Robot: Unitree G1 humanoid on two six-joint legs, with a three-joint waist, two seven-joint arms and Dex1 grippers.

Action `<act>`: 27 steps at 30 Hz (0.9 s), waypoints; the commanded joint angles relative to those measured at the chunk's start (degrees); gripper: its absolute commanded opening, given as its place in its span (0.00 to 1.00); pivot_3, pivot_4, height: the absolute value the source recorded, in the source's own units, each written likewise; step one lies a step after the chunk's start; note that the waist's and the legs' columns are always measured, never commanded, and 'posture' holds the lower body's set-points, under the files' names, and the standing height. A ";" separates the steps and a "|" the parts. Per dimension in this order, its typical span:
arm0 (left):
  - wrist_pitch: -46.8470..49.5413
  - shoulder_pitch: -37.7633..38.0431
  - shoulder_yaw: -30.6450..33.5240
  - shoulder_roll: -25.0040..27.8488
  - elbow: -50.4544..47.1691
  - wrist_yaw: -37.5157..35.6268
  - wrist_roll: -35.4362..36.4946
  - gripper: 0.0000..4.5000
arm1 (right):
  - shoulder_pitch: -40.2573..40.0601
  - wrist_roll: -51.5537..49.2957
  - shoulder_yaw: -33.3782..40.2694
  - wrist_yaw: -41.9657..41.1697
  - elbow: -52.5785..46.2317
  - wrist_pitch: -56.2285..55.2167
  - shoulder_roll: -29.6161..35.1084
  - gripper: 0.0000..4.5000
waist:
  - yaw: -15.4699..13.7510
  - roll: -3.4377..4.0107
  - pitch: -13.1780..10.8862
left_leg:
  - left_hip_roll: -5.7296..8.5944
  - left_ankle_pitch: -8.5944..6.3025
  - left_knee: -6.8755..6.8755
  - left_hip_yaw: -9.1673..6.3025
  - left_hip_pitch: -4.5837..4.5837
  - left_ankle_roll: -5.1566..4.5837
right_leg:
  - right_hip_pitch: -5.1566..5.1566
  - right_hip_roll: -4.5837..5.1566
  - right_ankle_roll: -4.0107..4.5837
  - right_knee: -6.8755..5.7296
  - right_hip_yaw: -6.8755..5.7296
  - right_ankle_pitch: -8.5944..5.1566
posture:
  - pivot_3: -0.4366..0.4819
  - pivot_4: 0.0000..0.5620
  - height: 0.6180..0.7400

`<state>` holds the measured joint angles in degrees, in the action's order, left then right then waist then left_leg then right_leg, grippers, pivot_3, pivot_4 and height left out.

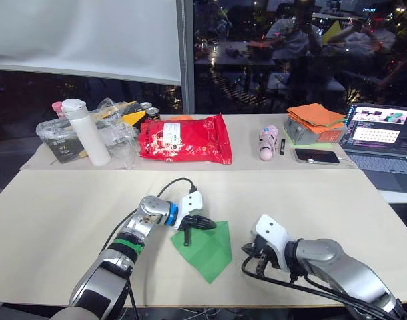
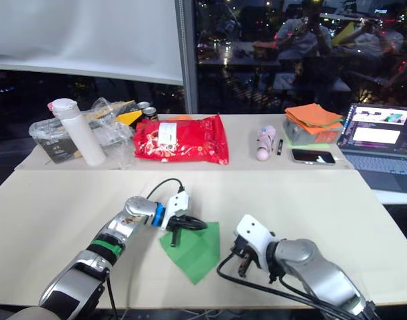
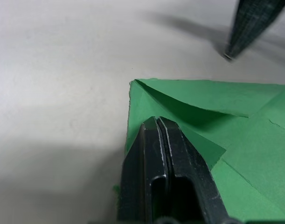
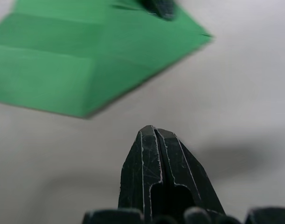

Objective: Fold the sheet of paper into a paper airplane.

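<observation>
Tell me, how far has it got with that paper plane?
Early folds look done: the paper already lies as a creased, pointed wedge. Now the shut left gripper presses on its folded corner, while the shut right gripper moves beside it just above the table. Wings aren't formed yet.

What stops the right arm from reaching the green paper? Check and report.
Probably nothing. The right end effector moves just over bare table just beside the sheet of paper, its fingers together, with nothing between them. The left end effector presses the paper's far corner, leaving the near edge free.
</observation>
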<state>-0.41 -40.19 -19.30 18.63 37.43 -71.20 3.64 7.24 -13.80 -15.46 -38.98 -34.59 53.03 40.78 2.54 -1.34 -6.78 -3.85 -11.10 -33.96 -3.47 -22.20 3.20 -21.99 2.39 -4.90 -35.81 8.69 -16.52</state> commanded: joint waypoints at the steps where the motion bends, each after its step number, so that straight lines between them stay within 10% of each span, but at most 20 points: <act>1: 0.21 1.59 -1.47 0.12 -0.04 0.47 -2.54 0.00 | -1.17 -1.69 -1.98 -2.47 -2.71 0.03 1.49 0.00 | -0.03 -0.01 0.01 | 0.00 0.00 0.00 0.00 0.00 0.00 | 0.01 0.00 0.00 0.00 0.00 0.00 | 0.48 0.27 0.88; 27: 1.36 0.88 -0.98 1.05 -0.43 -0.27 -2.91 0.00 | 0.71 -3.75 -0.46 1.98 -2.51 0.33 -7.77 0.00 | 0.10 -0.12 0.13 | -0.01 0.00 0.02 0.00 0.04 0.00 | 0.00 0.00 0.00 -0.03 0.00 0.00 | 0.48 0.27 0.88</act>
<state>0.41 -39.61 -19.26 19.51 35.55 -71.52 2.74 6.78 -16.80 -17.26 -37.44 -35.84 53.18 33.26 2.64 -1.47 -6.65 -3.86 -11.10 -33.95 -3.47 -22.16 3.19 -21.99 2.39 -4.89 -35.83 8.69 -16.52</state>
